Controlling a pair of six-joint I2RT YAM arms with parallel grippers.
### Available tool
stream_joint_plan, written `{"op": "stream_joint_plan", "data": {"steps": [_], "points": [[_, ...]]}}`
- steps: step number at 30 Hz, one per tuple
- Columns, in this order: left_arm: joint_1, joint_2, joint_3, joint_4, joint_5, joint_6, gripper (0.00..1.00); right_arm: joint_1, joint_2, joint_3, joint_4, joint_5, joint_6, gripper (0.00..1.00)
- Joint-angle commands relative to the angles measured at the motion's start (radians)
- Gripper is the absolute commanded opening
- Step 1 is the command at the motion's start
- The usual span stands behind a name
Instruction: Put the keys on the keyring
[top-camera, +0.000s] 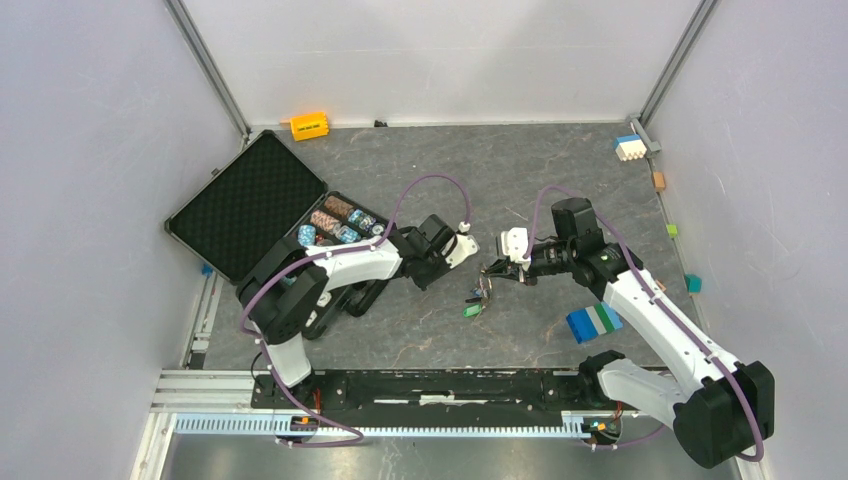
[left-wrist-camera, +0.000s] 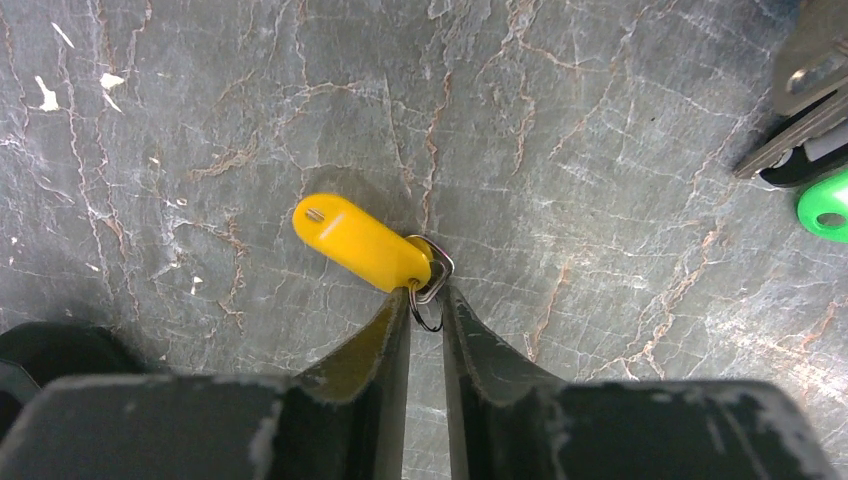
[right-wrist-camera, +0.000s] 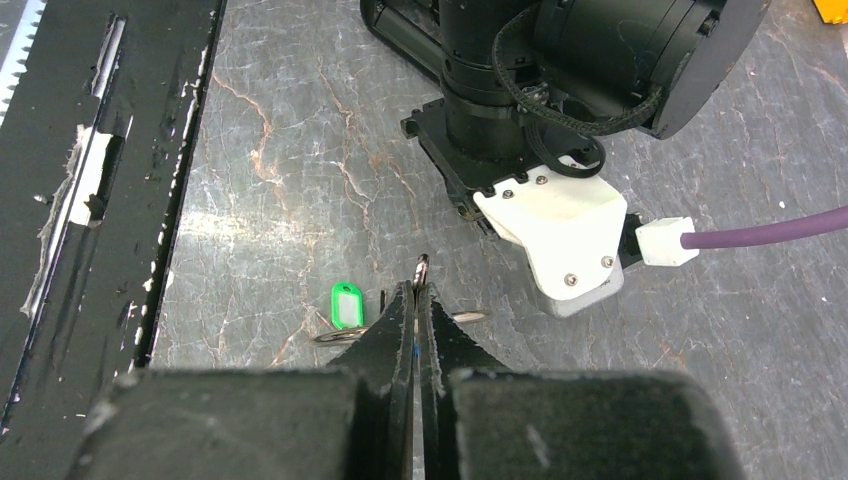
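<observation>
In the left wrist view a yellow tag (left-wrist-camera: 360, 240) lies flat on the grey table, with a small dark ring (left-wrist-camera: 428, 312) at its near end. My left gripper (left-wrist-camera: 428, 300) points down at it, and that ring spans the narrow gap between the fingertips. My right gripper (right-wrist-camera: 418, 290) is shut on the keyring (right-wrist-camera: 335, 336), held edge-on, with a metal tip (right-wrist-camera: 422, 264) poking past the fingers. Silver keys (top-camera: 482, 292) and a green tag (top-camera: 471, 311) hang from it. The left wrist view catches those keys (left-wrist-camera: 805, 95) and the green tag (left-wrist-camera: 825, 205) at its right edge.
An open black case (top-camera: 250, 205) with poker chips (top-camera: 335, 222) lies at the left. An orange block (top-camera: 309, 125) sits at the back wall and a blue-green-white brick stack (top-camera: 594, 322) by the right arm. Small blocks (top-camera: 628, 147) line the right edge. A black rail (top-camera: 450, 385) runs along the near edge.
</observation>
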Motion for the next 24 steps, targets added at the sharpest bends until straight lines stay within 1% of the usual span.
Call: {"op": "stream_joint_plan", "data": {"steps": [1, 8, 10, 12, 20, 22, 24], "points": [[0.007, 0.014, 0.03, -0.002, 0.016, -0.039, 0.23, -0.004, 0.0, 0.015, 0.009, -0.009, -0.017, 0.0], [0.007, -0.01, 0.027, -0.007, 0.019, -0.014, 0.11, -0.003, -0.003, 0.015, 0.01, -0.008, -0.015, 0.0], [0.007, -0.02, 0.025, -0.008, 0.019, -0.002, 0.06, -0.003, -0.002, 0.014, 0.01, -0.008, -0.015, 0.0], [0.007, -0.036, 0.021, -0.007, 0.053, 0.013, 0.02, -0.003, -0.002, 0.016, 0.01, -0.009, -0.015, 0.0], [0.007, -0.088, 0.004, -0.007, 0.092, 0.061, 0.02, -0.004, -0.003, 0.013, 0.013, -0.011, -0.015, 0.0], [0.007, -0.09, 0.002, -0.007, 0.098, 0.072, 0.04, -0.003, -0.002, 0.012, 0.013, -0.012, -0.015, 0.0], [0.007, -0.087, -0.005, -0.006, 0.105, 0.095, 0.08, -0.003, -0.003, 0.013, 0.013, -0.012, -0.015, 0.0]]}}
